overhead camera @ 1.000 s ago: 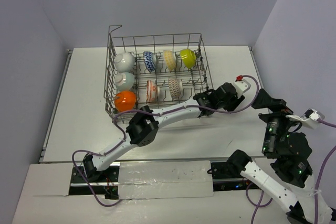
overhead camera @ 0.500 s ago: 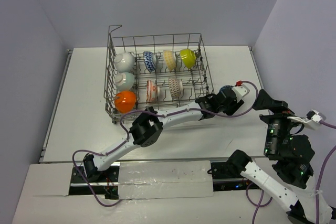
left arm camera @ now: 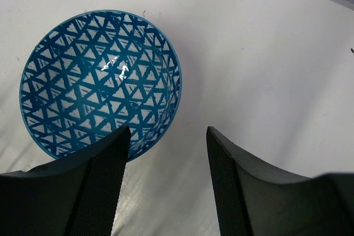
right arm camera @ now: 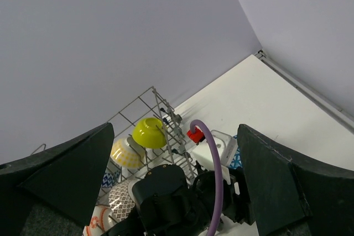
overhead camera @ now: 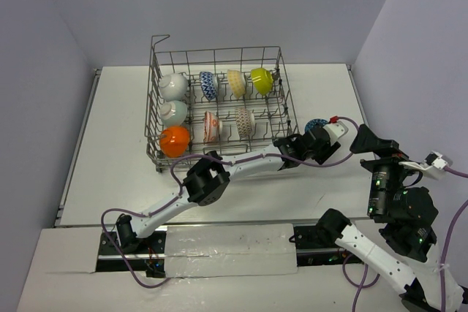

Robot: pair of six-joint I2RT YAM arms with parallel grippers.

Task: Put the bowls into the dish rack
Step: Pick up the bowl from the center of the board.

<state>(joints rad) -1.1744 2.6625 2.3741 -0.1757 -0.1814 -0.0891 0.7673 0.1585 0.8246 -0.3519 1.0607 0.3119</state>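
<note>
Left claw [left arm camera: 166,136] part-open, empty, above blue triangle-patterned bowl [left arm camera: 99,81]; one finger overlaps rim. Risk: closing off-centre shoves bowl across worktop [left arm camera: 265,53].

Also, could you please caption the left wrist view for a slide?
Open left gripper hovers by a blue triangle-patterned bowl sitting upright on the white table.

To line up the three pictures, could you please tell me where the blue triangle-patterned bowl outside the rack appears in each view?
Top external: the blue bowl is right of centre, just past the near right corner of the dish rack, and mostly hidden.
Left wrist: large, upper left, opening facing the camera.
Right wrist: only a blue sliver, low and right of centre.
Shared landmark: the left hand, beside the bowl in every view.
</note>
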